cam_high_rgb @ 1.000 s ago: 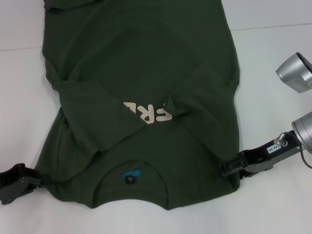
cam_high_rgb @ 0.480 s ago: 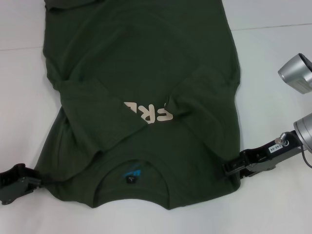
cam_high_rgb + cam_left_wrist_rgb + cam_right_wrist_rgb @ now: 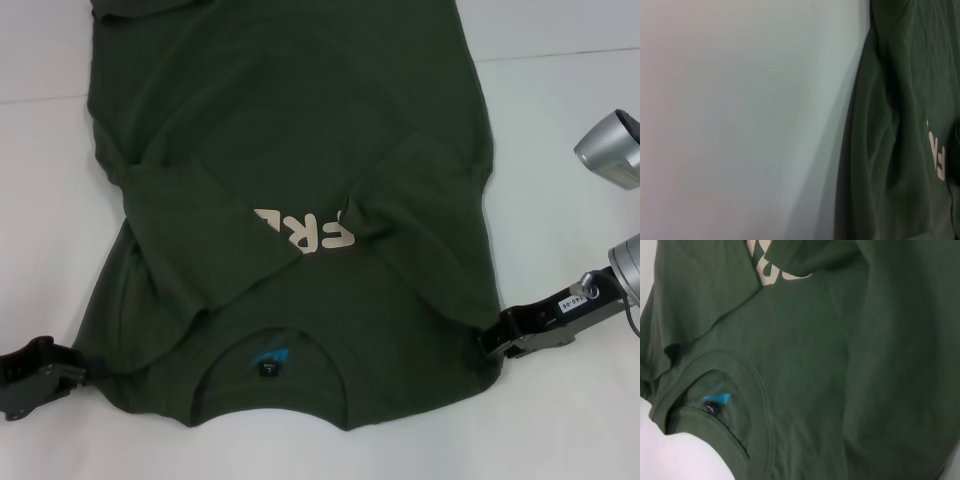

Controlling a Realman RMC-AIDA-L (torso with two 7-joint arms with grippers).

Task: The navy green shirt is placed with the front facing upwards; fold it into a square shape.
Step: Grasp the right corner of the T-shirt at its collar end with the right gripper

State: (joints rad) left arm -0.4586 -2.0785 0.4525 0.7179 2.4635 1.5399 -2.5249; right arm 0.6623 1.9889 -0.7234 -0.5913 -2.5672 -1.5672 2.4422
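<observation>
**Two grippers flanked folded shirt at its shoulders**

The navy green shirt lay front up on the white table, collar toward the robot, with both sleeves already turned in across the chest so that they covered part of the cream print. The left gripper sat low at the shirt's near left corner, its tip touching the shoulder edge; whether its fingers were spread or pinching cloth could not be told. The right gripper sat at the opposite shoulder edge, its tip against the fabric, and its fingers' state likewise could not be told. Between the two grippers ran the ribbed collar, with a small blue-and-black label showing inside it. The left wrist view took in bare table beside the shirt's side edge; the right wrist view looked across the collar and label.
</observation>
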